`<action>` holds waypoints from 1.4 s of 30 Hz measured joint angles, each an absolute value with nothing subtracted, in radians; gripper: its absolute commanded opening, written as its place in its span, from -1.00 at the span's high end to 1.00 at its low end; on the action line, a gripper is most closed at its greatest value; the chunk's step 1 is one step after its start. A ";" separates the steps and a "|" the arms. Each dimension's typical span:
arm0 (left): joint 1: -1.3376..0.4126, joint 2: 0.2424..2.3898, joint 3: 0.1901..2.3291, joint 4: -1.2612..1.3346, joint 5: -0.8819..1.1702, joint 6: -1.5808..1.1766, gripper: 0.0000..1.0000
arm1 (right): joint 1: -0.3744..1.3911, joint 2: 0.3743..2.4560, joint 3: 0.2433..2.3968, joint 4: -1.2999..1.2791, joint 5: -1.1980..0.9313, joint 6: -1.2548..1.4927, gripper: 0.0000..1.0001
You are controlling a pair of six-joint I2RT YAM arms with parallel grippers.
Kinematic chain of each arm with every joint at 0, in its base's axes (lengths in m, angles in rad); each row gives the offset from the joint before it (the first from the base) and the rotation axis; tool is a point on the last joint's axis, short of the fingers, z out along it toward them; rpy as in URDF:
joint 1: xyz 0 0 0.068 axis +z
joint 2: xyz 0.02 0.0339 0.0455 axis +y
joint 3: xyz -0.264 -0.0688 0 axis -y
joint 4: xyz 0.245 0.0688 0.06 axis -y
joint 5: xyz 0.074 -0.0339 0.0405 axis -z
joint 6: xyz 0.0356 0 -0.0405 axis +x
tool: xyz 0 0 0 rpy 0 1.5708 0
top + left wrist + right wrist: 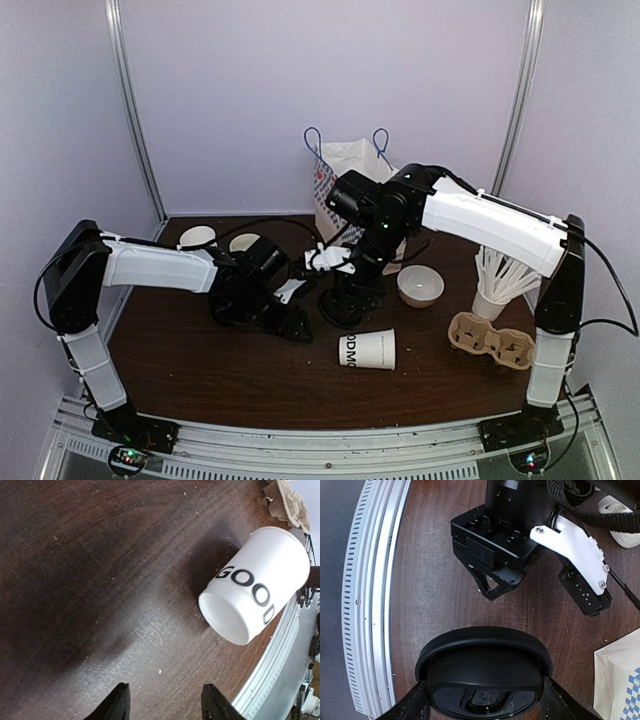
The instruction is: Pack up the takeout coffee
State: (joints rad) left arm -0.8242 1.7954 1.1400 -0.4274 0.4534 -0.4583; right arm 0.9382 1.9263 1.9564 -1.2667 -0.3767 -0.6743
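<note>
So the paper cup (367,349) is lying on its side on the table (200,370), near the front edge and a bit right of centre, with no lid on it. The left gripper (293,324) sits low just left of the cup, close but not touching. Its fingers are apart with nothing between them. The right gripper (345,303) hangs just behind the cup on the far side and it's clamped on the black lid (485,675), one finger on each side of the rim.

The overhead view gives you the layout: bowl (420,286) beyond the cup to the right, cardboard carrier (490,340) right of the cup, paper bag (345,180) at the back. You can't really see the grip on the lid from up there, though. That's only clear from the right wrist camera, which also catches the left gripper across the wood.

The left wrist camera shows the cup (260,580) with its base facing the lens and black "GOOD" lettering on the side. It's up and to the right of the open fingers (117,702), with bare table in between.
</note>
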 measured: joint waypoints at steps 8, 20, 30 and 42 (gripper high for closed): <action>-0.824 1.719 1.096 -0.411 0.423 -0.327 -0.41 | 0.926 1.886 1.869 -1.280 -0.375 -0.674 -0.39; -0.891 1.759 1.331 -0.534 0.430 0.114 -0.58 | 0.698 1.516 1.594 -1.313 -0.387 -0.648 -0.39; -0.978 2.074 1.753 -0.713 0.408 0.331 -0.88 | 0.557 1.359 1.441 -1.330 -0.397 -0.640 -0.39; -1.003 2.321 1.997 -0.822 0.308 0.392 -0.94 | 0.526 1.312 1.396 -1.330 -0.433 -0.618 -0.39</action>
State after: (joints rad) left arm -1.0035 2.3215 1.9972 -0.8219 0.3084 0.3916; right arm 0.5259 1.3125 1.3956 -1.3296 -0.4332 -0.6178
